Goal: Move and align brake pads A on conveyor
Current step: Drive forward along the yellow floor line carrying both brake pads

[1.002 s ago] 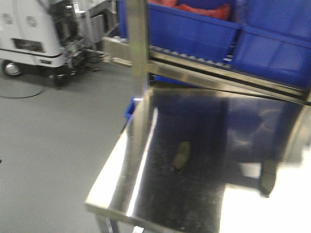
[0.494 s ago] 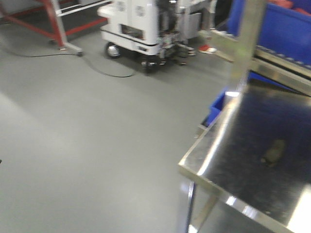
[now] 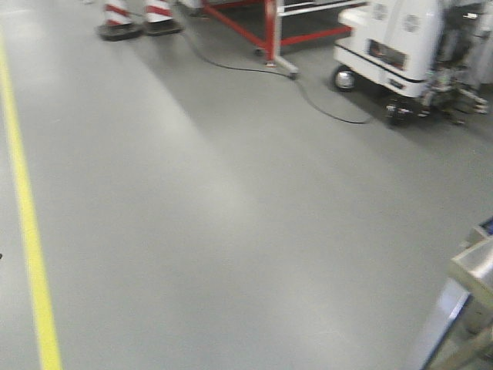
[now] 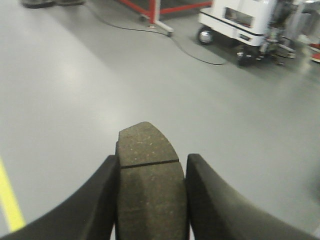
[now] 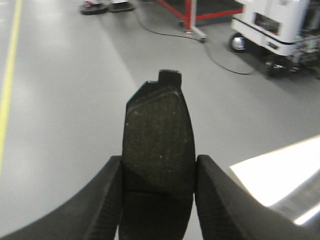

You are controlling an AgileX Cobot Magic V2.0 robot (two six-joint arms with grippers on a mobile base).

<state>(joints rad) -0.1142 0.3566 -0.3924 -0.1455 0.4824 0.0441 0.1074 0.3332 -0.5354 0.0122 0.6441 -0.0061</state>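
Carrying step: the left gripper (image 4: pixel 152 161) is clamped on one brake pad (image 4: pixel 148 150) and the right gripper (image 5: pixel 160 160) on a second brake pad (image 5: pixel 158 120) — both over bare floor (image 3: pixel 192 216). Far off at twelve o'clock stands a red frame (image 3: pixel 270 27), possibly the conveyor's — no belt shows. Next: reach it and lay the pads aligned.

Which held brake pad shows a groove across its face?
Both: a dark groove crosses the pad in the left gripper. The pad in the right gripper shows a faint groove and a tab at its tip.
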